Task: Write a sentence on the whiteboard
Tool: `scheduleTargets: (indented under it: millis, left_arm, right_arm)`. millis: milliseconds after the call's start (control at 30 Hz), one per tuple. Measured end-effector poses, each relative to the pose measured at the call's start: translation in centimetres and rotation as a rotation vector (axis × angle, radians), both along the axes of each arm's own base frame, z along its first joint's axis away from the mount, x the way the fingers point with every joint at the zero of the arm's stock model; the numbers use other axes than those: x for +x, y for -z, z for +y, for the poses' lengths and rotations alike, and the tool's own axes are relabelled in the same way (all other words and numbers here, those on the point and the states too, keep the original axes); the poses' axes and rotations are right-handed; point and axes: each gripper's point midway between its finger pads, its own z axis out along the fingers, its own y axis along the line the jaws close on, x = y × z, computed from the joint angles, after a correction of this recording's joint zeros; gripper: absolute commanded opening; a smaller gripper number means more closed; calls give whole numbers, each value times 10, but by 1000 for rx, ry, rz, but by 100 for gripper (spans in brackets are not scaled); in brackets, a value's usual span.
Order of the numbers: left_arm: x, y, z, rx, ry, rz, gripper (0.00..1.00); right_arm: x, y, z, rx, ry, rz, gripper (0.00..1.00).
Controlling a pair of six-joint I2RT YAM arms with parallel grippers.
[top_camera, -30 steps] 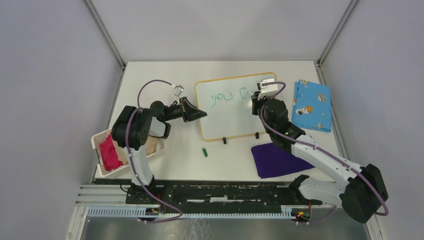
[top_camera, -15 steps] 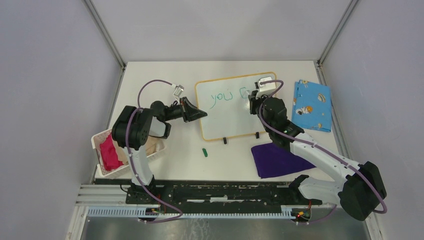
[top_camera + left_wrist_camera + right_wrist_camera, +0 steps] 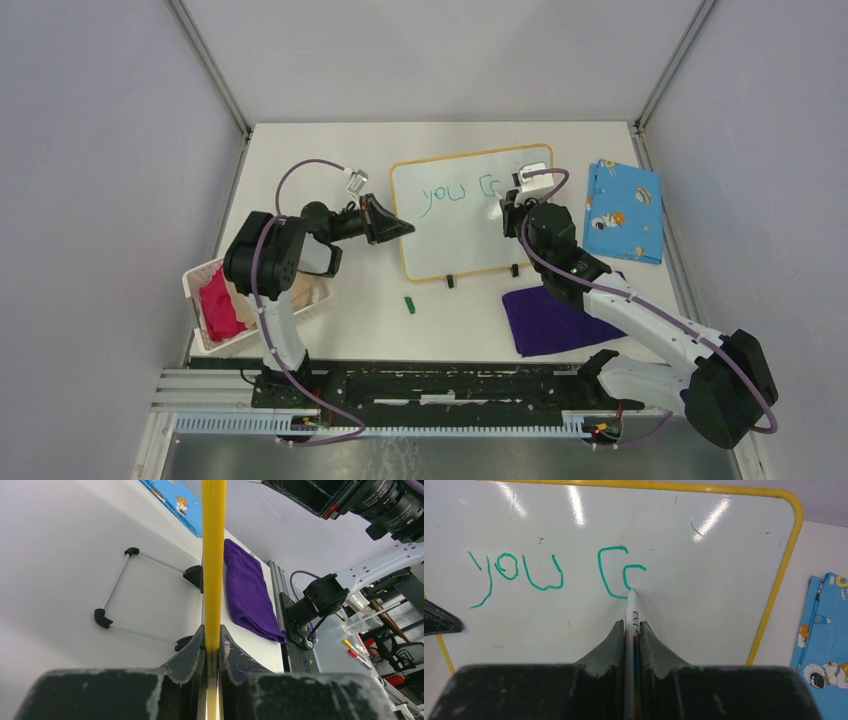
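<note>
From overhead, the whiteboard (image 3: 470,215) sits mid-table with the sentence (image 3: 455,192) in green across its upper half. At 8 o'clock from it a white basket (image 3: 193,283) holds a pink cloth (image 3: 218,306) and something pale tan that I can't make out. On the white table (image 3: 330,160) a purple cloth (image 3: 550,320) lies at the board's 5 o'clock, a blue patterned cloth (image 3: 623,212) at 3 o'clock and a small green cap (image 3: 409,304) at 7 o'clock. Plain grey walls (image 3: 100,200) close in the sides. My left gripper (image 3: 402,226) is at the board's 9 o'clock edge and my right gripper (image 3: 503,207) is over its 2 o'clock area. The left wrist camera shows those fingers pinched tight on the yellow rim, with the board's wire stand (image 3: 115,587) at 9 o'clock. The right wrist camera shows that gripper clamped on a marker (image 3: 631,615), its tip touching the board at a half-formed letter after "you C".
</note>
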Motion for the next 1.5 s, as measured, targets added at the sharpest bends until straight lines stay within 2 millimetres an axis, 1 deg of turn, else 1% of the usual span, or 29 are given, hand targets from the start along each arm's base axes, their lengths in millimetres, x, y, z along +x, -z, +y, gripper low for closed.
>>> scheduleTargets:
  millis: [233, 367, 667, 767, 1000, 1233, 1367, 1500]
  left_arm:
    - [-1, 0, -1, 0, 3, 0, 2]
    - [-1, 0, -1, 0, 3, 1, 2]
    - [-1, 0, -1, 0, 4, 0, 2]
    - [-1, 0, -1, 0, 4, 0, 2]
    - [-1, 0, -1, 0, 4, 0, 2]
    - [-1, 0, -1, 0, 4, 0, 2]
    - [-1, 0, -1, 0, 4, 0, 2]
    - [-1, 0, -1, 0, 4, 0, 2]
  right_arm:
    - [1, 2, -8, -17, 41, 6, 0]
    - [2, 0, -9, -19, 48, 4, 0]
    - [7, -20, -9, -2, 52, -32, 0]
    - [9, -24, -7, 1, 51, -38, 0]
    - [13, -16, -5, -14, 53, -19, 0]
    - [14, -16, -5, -12, 54, -20, 0]
    - [12, -13, -7, -11, 54, -20, 0]
    - [7, -5, -11, -17, 55, -10, 0]
